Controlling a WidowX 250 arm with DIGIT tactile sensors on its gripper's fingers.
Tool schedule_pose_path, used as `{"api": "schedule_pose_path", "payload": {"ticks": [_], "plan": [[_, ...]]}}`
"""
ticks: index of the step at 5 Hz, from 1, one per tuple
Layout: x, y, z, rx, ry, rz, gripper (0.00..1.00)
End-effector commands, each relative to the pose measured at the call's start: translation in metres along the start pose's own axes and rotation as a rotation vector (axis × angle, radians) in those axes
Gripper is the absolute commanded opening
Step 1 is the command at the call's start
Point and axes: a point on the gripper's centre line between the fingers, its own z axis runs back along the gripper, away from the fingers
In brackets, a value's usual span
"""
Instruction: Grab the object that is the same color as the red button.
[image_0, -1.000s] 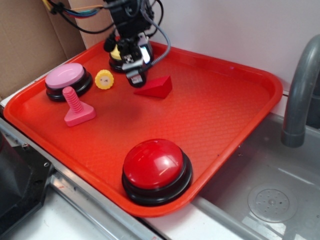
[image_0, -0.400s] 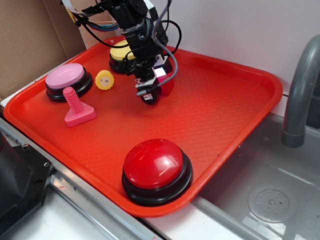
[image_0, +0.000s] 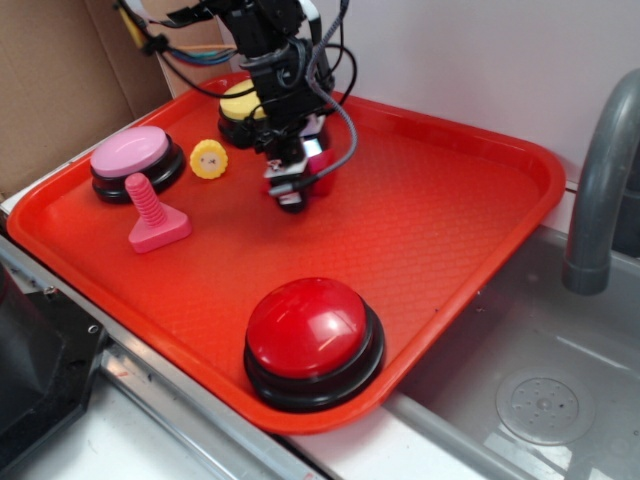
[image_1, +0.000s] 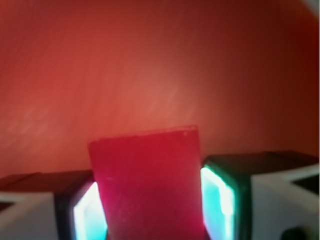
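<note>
Red wedge (image_1: 150, 185) sits clamped in the gripper (image_0: 292, 188); three buttons ring the tray (image_0: 450, 230).

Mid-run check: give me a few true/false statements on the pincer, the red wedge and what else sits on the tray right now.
1. The red wedge sits between the pincer fingers. True.
2. The red button is at the tray's far edge. False: it sits at the near edge of the tray.
3. The pink bolt stands beside the pink-topped button. True.
4. The pincer is over the small yellow round piece. False: that piece lies apart, to the pincer's side.
</note>
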Motion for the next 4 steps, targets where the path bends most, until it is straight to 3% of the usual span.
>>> {"api": "schedule_pose_path", "payload": {"ticks": [1,2,3,4], "plan": [[0.011,-0.038,0.094,0.116,0.04,0.461,0.0],[-0.014,-0.054,0.12,0.013,-0.035,0.718,0.0],[-0.03,-0.068,0.123,0.005,-0.114,0.95,0.0],[-0.033,-0.069,0.125,0.022,-0.043,0.996,0.0]]}}
